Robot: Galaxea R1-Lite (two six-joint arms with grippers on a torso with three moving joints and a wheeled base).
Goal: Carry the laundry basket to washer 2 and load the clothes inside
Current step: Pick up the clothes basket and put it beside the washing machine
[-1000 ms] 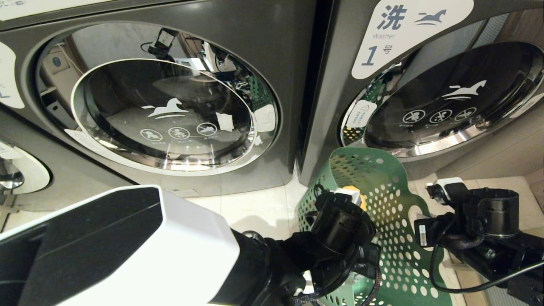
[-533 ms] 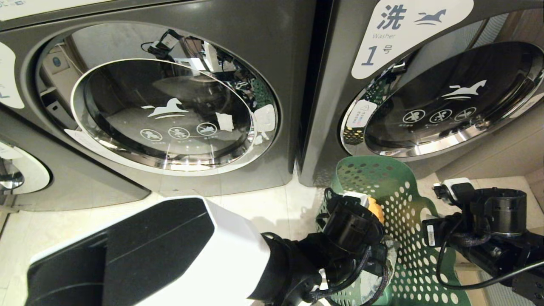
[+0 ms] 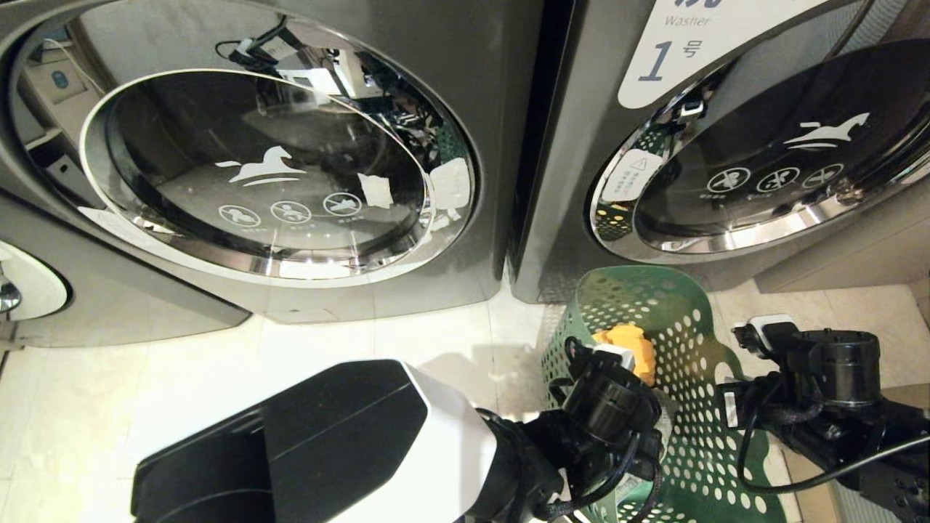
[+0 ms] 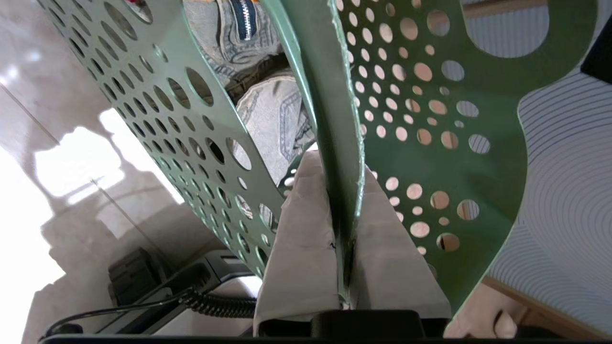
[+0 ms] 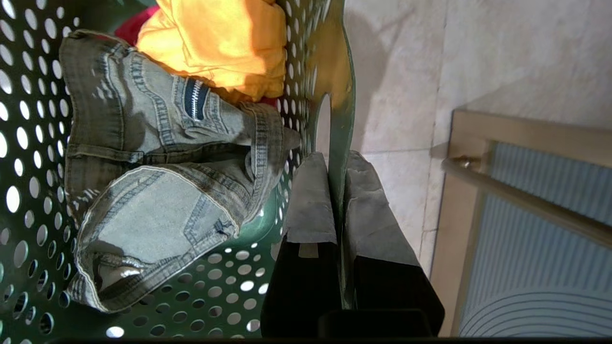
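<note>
Since 1 s ago: basket (image 3: 683, 407) seen lower and less tipped, its rim now below the washer fronts; left arm lower in head view; whole view shifted, so camera moved too.

Basket: green, perforated, held off the tile floor (image 3: 218, 378) between both tools, in front of washer 1 (image 3: 726, 145), right of the washer (image 3: 254, 160) with taped door.
Left tool (image 4: 345, 229): pressed together on basket wall, wall pinched between padded fingers (image 4: 301, 239).
Right tool (image 5: 337, 210): pressed together on opp. wall near handle cut-out.
Clothes: jeans (image 5: 158, 177), orange cloth (image 5: 224, 43), red cloth (image 5: 131, 26) partly hidden, all lying inside basket.
Both washer doors: closed.
</note>
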